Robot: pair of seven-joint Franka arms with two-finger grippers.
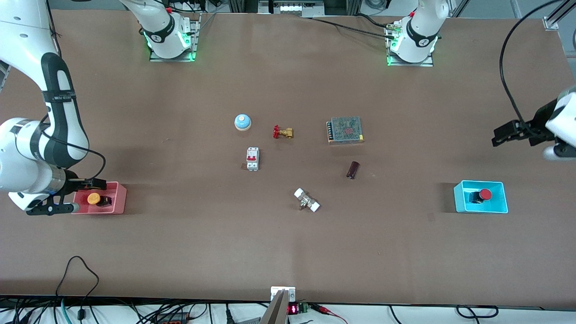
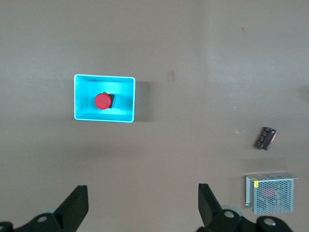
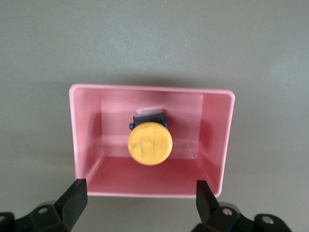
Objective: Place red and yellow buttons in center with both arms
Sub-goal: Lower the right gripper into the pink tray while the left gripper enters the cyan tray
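The yellow button (image 1: 93, 198) sits in the pink bin (image 1: 118, 200) at the right arm's end of the table. It also shows in the right wrist view (image 3: 149, 143) inside the pink bin (image 3: 87, 125). My right gripper (image 1: 72, 196) is open and empty over the bin's edge (image 3: 140, 198). The red button (image 1: 485, 194) sits in the cyan bin (image 1: 463, 200) at the left arm's end. In the left wrist view the red button (image 2: 102, 101) lies in the cyan bin (image 2: 79, 96). My left gripper (image 1: 497, 136) is open, empty and high over bare table (image 2: 143, 203).
Around the bare table center (image 1: 297, 166) lie a blue dome bell (image 1: 242, 121), a red-handled brass valve (image 1: 282, 132), a white and red breaker (image 1: 252, 159), a mesh power supply (image 1: 345, 130), a dark cylinder (image 1: 353, 169) and a white-ended fitting (image 1: 307, 200).
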